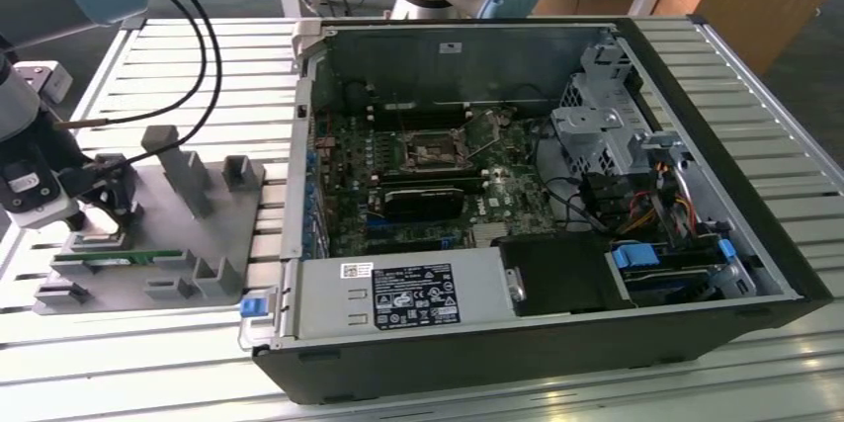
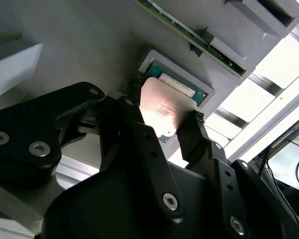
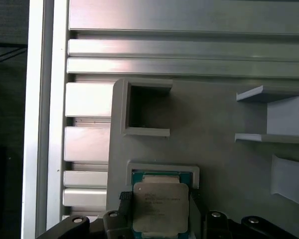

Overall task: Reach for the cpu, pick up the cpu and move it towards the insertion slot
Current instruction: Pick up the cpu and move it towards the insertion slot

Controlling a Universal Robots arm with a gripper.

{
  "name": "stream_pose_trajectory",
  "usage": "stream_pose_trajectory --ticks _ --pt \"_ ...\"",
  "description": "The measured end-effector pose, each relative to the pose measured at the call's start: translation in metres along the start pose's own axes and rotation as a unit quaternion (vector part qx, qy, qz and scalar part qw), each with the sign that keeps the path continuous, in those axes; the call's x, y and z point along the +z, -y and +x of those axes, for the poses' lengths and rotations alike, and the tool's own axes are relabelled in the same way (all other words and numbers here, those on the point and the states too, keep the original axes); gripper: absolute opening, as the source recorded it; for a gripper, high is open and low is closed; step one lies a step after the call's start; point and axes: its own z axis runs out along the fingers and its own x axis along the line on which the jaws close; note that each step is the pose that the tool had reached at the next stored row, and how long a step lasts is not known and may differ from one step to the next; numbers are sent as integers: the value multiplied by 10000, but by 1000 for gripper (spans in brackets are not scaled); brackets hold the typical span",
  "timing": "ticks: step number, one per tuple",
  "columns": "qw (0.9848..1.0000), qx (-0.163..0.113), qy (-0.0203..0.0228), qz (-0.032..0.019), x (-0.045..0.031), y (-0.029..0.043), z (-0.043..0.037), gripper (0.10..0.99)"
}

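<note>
The claw (image 2: pixel 164 105) appears clamped on two opposite edges of the cpu (image 3: pixel 161 205), which lies between its fingers (image 2: pixel 195 132) in the grey fixture (image 3: pixel 219 149) recess by the table (image 1: pixel 172 56) edge, well apart from the insertion slot (image 1: pixel 433 150).

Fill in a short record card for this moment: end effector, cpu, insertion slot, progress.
end effector: over the grey fixture, fingers closed on two opposite edges of the cpu
cpu: silver top up, at its fixture recess, between the fingers
insertion slot: dark and metal-framed, on the green board inside the open computer case, to the exterior view's right of the fixture
progress: cpu gripped, not yet carried to the slot
</note>
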Motion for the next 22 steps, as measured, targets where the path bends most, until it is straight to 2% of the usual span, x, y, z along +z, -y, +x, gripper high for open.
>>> stream_pose_trajectory --ticks 6,13,18,22 --pt "10000 0 2 0 -150 -6 0 541" --pt "10000 0 1 1 -167 -6 0 541" --pt "10000 0 3 0 -250 -10 0 541" --pt "10000 0 3 0 -280 -11 0 541"
